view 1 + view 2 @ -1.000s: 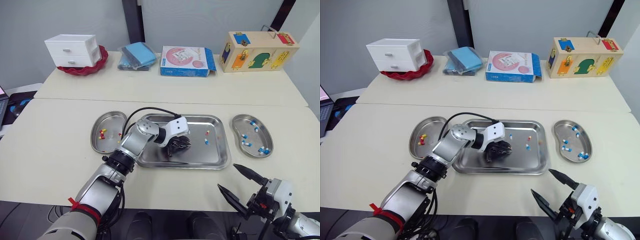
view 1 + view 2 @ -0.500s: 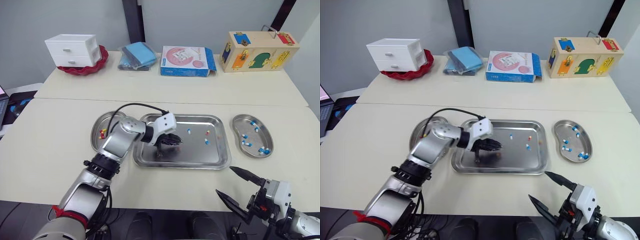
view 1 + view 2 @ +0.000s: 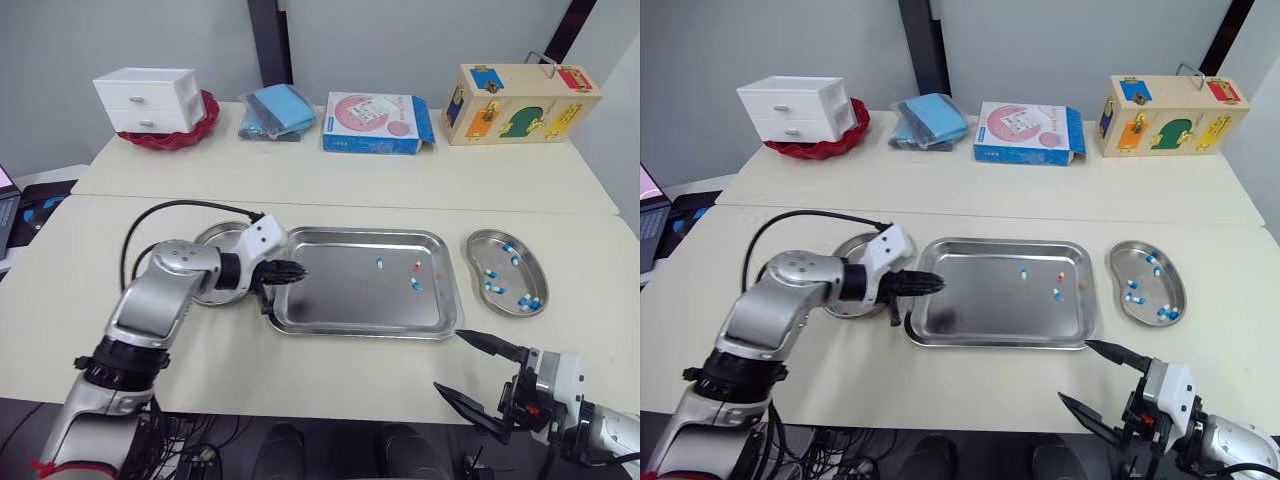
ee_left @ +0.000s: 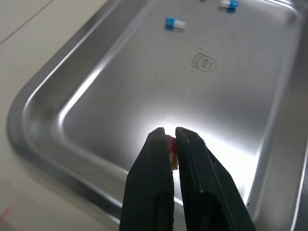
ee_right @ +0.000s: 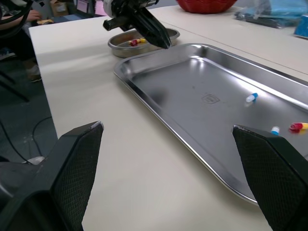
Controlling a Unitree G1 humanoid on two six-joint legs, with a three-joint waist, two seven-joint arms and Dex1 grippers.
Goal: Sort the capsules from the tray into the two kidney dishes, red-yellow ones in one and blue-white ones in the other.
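My left gripper [image 3: 295, 271] hovers over the left end of the steel tray [image 3: 340, 300], shut on a red-yellow capsule [image 4: 170, 148] held between its fingertips. The left kidney dish [image 3: 215, 232] lies just left of it, partly covered by the arm, and holds red-yellow capsules [image 5: 136, 42]. Two blue-white capsules [image 3: 379, 263] [image 3: 413, 284] and one red-yellow capsule [image 3: 418, 267] lie in the tray's right half. The right kidney dish [image 3: 480, 250] holds several blue-white capsules [image 3: 494, 287]. My right gripper [image 3: 447, 360] hangs open with its fingers over the table, near the front edge, right of the tray.
Along the back of the table stand a white drawer unit [image 3: 147, 98] in a red bowl, blue folded cloth [image 3: 276, 110], a pink-and-blue box [image 3: 375, 121] and a wooden latch box [image 3: 520, 90]. A laptop edge [image 3: 5, 185] shows at far left.
My left gripper has swept left from the tray's middle to its left end, near the left dish. A blue-white capsule it covered now shows. The right gripper has barely moved.
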